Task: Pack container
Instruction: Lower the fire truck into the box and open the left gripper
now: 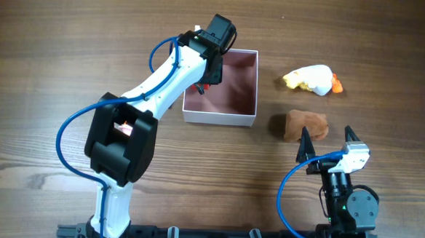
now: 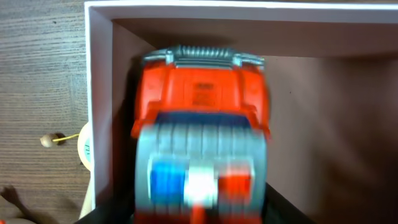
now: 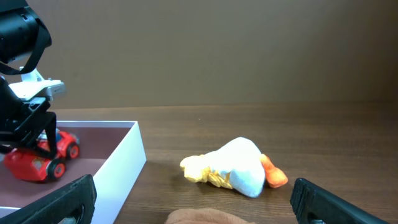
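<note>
The container (image 1: 220, 119) is a square white-walled box with a dusty pink interior, at the table's middle back. My left gripper (image 1: 207, 75) reaches into its left side, half open around a red and grey toy truck (image 2: 202, 106). The right wrist view shows the truck (image 3: 34, 163) tilted just above the box floor, inside the white wall (image 3: 118, 168). My right gripper (image 1: 326, 139) is open and empty, just in front of a brown plush (image 1: 305, 125).
A white and yellow plush duck with an orange end (image 1: 313, 78) lies right of the container and also shows in the right wrist view (image 3: 239, 167). A small wooden bead on a yellow string (image 2: 50, 140) lies outside the container's left wall (image 2: 99, 93).
</note>
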`<state>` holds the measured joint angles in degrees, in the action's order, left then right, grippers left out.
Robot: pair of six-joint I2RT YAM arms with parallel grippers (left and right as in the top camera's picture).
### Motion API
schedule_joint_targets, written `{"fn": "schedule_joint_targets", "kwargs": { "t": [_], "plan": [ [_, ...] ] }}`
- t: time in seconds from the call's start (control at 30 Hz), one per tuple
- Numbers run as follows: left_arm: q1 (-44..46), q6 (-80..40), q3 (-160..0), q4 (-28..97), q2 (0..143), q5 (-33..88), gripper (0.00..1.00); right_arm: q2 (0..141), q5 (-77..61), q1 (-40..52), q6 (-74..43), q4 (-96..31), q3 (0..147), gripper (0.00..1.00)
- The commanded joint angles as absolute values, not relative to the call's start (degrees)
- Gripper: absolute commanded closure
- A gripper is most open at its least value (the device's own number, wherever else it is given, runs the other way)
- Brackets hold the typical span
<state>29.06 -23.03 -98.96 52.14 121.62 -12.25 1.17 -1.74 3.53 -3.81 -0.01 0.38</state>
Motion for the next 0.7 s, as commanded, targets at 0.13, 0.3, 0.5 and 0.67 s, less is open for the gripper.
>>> {"fn": "schedule_joint_targets", "kwargs": {
  "t": [0.13,0.3,0.5,0.67],
  "plan": [
    [28.64,-22.72,-99.33,51.83,122.10,-13.54,0.42,0.80,-2.68,3.29,-4.67,0.14,0.30,0.00],
    [28.64,-22.70,-99.35,51.18,122.04,-13.56,0.48,0.80,-2.68,3.29,-4.64,0.14,0.30,0.00],
    [28.73,-22.70,-100.01,51.22,120.27,-15.33,0.53,0.80,-2.68,3.29,-4.62,0.14,0.30,0.00],
    [28.75,-22.70,-100.01,52.14,117.58,-17.04,0.53,0.80,-2.68,3.29,-4.64,0.16,0.30,0.00]
  ]
}}
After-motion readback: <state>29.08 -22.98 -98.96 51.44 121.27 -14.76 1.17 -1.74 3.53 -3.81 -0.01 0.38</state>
